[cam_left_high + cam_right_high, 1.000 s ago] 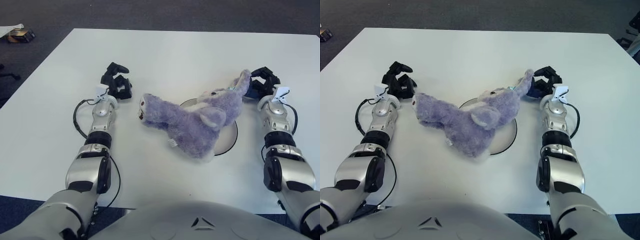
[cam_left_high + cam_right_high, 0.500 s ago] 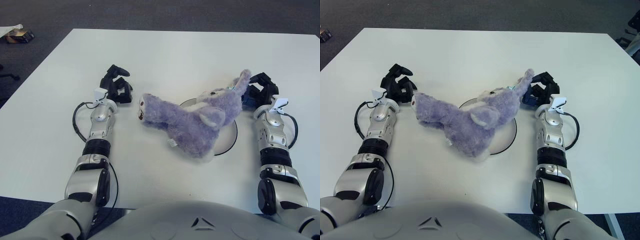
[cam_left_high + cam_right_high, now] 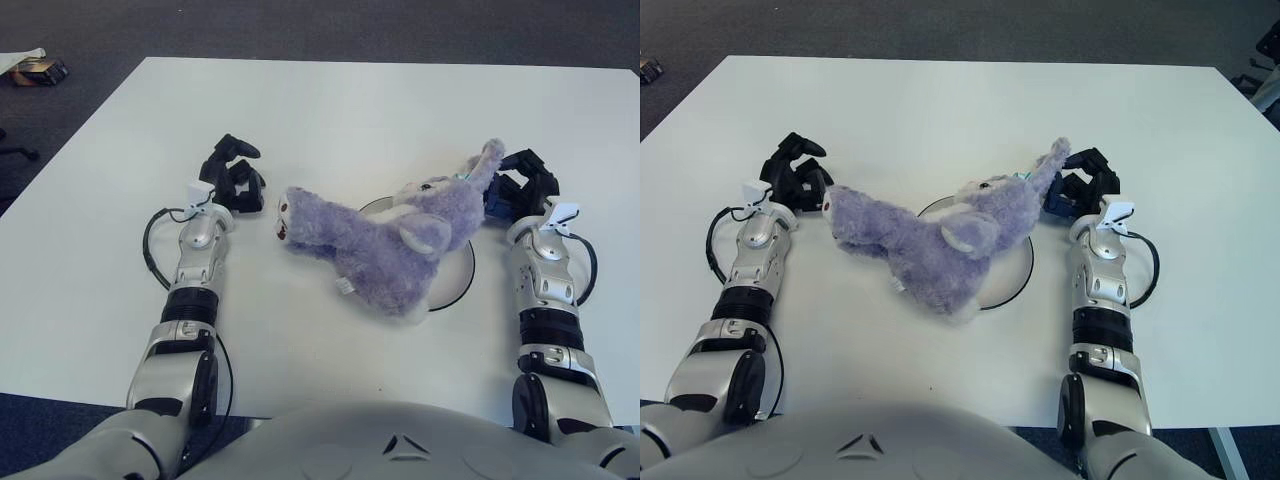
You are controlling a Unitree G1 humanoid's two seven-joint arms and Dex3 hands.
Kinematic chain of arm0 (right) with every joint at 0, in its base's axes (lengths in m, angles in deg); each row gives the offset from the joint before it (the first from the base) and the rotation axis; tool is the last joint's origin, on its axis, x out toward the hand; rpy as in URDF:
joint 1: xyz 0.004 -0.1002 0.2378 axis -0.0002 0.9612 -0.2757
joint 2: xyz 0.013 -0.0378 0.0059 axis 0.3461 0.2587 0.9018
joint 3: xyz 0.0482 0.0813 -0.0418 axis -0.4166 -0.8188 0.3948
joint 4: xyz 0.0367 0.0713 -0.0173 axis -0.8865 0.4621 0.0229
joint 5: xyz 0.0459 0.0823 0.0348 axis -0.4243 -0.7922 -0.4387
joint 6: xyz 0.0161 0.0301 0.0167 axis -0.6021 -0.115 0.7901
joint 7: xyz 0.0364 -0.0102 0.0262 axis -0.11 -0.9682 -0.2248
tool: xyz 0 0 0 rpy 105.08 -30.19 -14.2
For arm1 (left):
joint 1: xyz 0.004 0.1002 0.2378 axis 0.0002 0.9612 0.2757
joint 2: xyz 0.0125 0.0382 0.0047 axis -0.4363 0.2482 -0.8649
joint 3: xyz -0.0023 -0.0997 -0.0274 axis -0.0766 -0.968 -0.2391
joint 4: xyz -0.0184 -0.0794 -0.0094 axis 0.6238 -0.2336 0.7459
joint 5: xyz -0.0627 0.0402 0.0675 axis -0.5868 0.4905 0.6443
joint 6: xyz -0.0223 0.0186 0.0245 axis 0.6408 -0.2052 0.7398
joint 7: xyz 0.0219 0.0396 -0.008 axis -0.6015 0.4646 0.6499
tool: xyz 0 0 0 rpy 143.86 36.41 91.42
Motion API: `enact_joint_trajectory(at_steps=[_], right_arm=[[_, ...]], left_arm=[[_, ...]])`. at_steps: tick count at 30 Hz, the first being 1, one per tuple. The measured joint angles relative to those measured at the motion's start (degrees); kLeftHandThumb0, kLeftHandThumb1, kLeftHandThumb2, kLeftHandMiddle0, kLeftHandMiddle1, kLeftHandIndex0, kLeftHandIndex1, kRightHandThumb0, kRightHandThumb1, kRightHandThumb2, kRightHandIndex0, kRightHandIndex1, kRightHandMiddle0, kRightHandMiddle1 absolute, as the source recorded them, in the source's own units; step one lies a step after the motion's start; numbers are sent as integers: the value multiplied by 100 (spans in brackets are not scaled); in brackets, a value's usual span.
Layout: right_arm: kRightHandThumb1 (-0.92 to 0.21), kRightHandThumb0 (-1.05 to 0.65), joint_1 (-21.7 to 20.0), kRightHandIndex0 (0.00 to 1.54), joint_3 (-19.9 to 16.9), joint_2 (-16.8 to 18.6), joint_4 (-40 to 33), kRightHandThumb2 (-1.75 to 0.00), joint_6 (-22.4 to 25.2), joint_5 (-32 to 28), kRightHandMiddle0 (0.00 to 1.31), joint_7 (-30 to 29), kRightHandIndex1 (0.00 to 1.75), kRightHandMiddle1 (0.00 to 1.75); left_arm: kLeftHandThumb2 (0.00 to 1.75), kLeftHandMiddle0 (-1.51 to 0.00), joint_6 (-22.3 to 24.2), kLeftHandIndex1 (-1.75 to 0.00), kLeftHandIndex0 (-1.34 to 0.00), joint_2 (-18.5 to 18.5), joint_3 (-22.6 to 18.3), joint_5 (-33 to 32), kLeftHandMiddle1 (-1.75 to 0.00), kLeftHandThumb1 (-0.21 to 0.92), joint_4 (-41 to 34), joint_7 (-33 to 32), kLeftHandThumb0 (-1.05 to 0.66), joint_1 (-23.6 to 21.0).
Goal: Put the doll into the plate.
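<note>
- The right hand (image 3: 518,183) sits toward the table's right edge, just beside the doll's raised ear; its dark fingers (image 3: 530,160) are loosely curled and I see nothing clamped between them. Whether a fingertip brushes the ear I cannot tell.
- The left hand (image 3: 233,174) sits left of centre, fingers apart and holding nothing, just beside the doll's foot end without a clear touch.
- The doll (image 3: 385,238), a purple plush rabbit, lies slantwise between the two hands. Its head and upper body rest over the plate (image 3: 456,281), while its legs trail off the plate's left rim onto the bare table (image 3: 330,110).
- The plate, white with a dark rim, shows mostly on its right and near sides; the rest is hidden under the plush.
- Wide open surface lies toward the far edge and both far corners; the near edge has a narrower free strip, crossed by both forearms.
</note>
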Motion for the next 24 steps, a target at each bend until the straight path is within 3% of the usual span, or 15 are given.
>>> enact_joint_trajectory(at_steps=[24], right_arm=[[-6,-1,139,82,15,68,-154,-158,31,47,58,-121,165,175]], left_arm=[[155,-80,377,-167,-55,165,38,149,-175,10,-516,-322,-1,249]])
